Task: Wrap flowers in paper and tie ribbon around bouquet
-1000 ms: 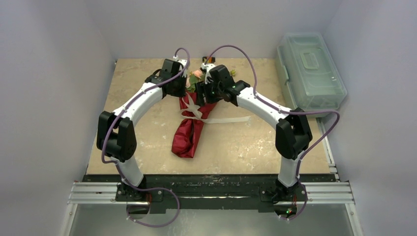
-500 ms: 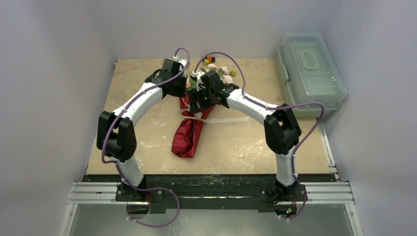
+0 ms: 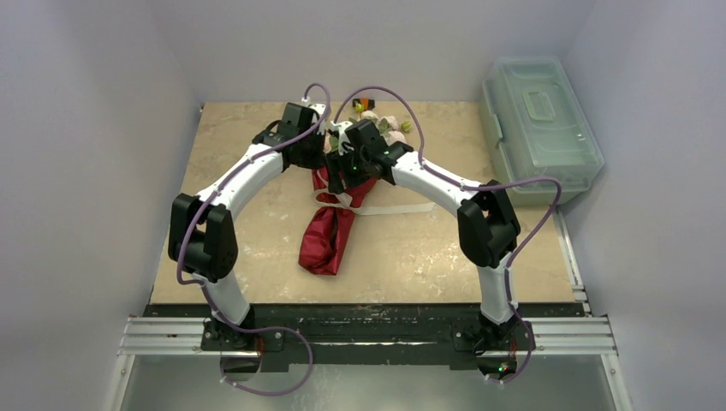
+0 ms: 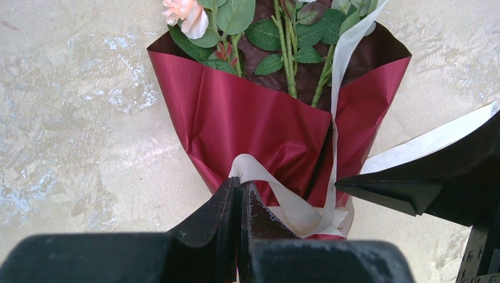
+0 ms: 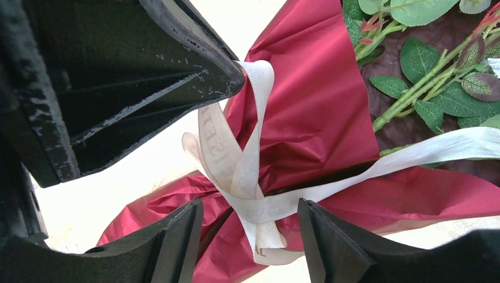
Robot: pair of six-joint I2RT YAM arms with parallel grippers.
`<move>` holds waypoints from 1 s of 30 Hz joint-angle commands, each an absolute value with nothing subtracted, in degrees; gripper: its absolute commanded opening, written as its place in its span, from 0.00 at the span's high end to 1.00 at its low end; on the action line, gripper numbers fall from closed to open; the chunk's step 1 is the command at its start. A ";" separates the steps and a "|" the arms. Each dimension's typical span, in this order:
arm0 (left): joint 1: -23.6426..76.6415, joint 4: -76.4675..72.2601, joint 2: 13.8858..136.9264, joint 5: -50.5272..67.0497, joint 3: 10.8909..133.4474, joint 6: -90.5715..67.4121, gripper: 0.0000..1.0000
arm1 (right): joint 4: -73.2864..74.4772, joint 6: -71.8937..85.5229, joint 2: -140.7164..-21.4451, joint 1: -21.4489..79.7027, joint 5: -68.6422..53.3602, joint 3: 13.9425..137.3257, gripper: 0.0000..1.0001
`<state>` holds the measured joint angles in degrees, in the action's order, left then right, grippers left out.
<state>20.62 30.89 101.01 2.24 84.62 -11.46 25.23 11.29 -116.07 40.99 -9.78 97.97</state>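
Right wrist view: my left jaws clench the ribbon [image 5: 217, 141] loop; my released right jaws straddle the knot [image 5: 255, 207] on the bouquet [image 5: 312, 112].

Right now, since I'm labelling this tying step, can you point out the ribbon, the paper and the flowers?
ribbon [image 5: 250, 197]: right wrist view, where the strands cross at the knot.
paper [image 4: 253, 118]: left wrist view, red outer face.
flowers [image 4: 187, 15]: left wrist view, pink bloom at top.
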 commanded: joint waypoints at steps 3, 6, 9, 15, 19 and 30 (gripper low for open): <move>20.04 29.17 100.63 2.25 85.49 -12.22 1.00 | 25.33 10.80 -116.26 41.54 -9.14 100.26 0.33; 20.04 29.31 100.68 2.37 85.60 -12.18 1.00 | 24.31 10.65 -116.70 41.61 -9.86 100.28 0.33; 19.91 29.78 100.72 1.95 85.78 -11.85 1.00 | 23.92 10.13 -117.56 41.80 -10.55 101.11 0.33; 19.69 30.07 100.72 1.89 85.61 -11.58 1.00 | 23.98 10.02 -119.36 42.01 -11.11 102.36 0.33; 19.69 29.77 100.89 2.28 85.63 -11.83 1.00 | 24.13 10.02 -120.05 42.50 -11.48 102.31 0.34; 19.60 29.78 100.90 2.64 86.31 -12.04 1.00 | 23.99 9.97 -120.39 43.31 -12.84 101.37 0.37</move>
